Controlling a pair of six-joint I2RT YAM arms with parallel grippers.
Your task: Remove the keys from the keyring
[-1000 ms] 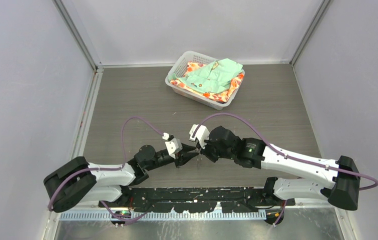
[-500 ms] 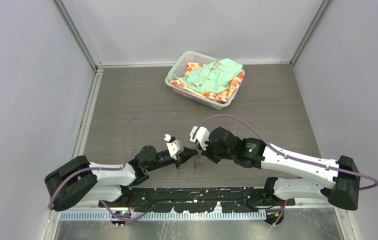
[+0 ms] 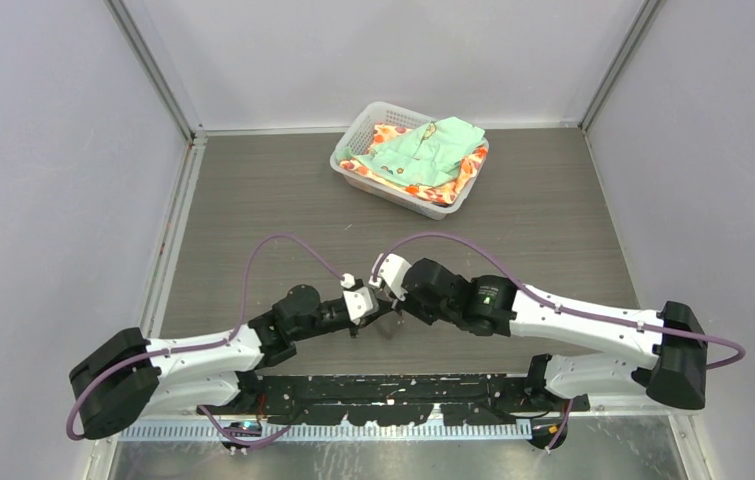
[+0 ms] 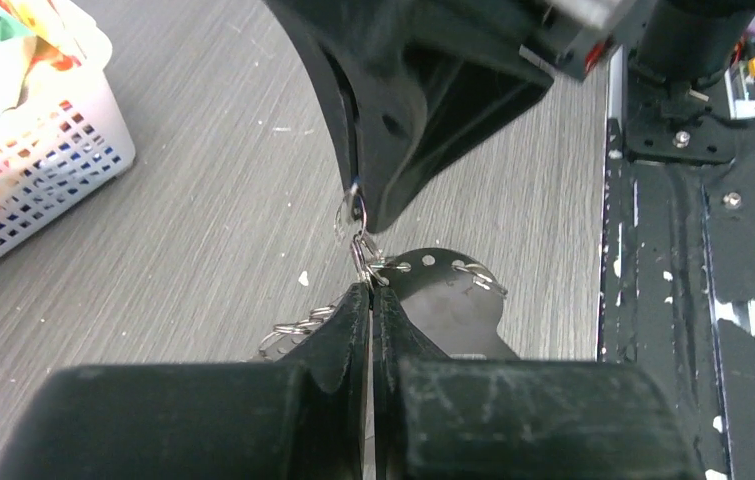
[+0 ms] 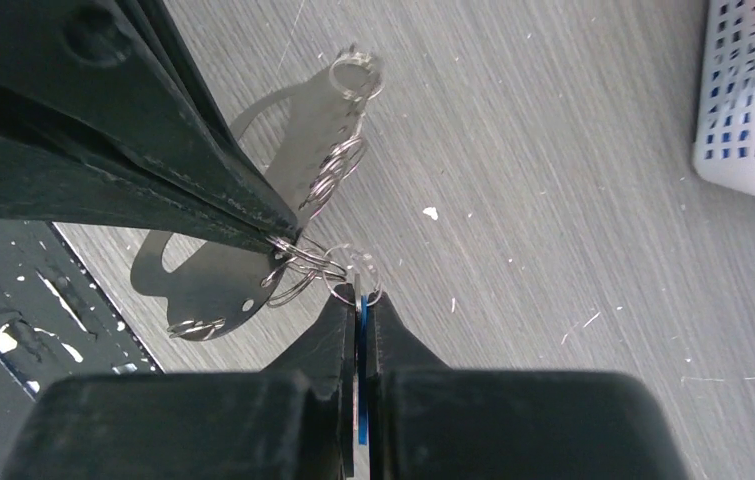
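My two grippers meet tip to tip low over the table's near middle. My left gripper is shut on the silvery split rings of the keyring, a flat grey strap with holes that hangs below it, also in the right wrist view. My right gripper is shut on the keys. The blue key head shows as a thin strip between its fingers, with a silvery blade beside it. One ring links the two grips. In the top view the keys are too small to make out.
A white mesh basket holding green and orange cloth stands at the back middle, and also shows in the left wrist view and the right wrist view. Pale specks lie on the grey wood-grain table. The black base rail runs along the near edge.
Both grippers have barely shifted, staying joined at the keyring. The left arm has stretched out further.
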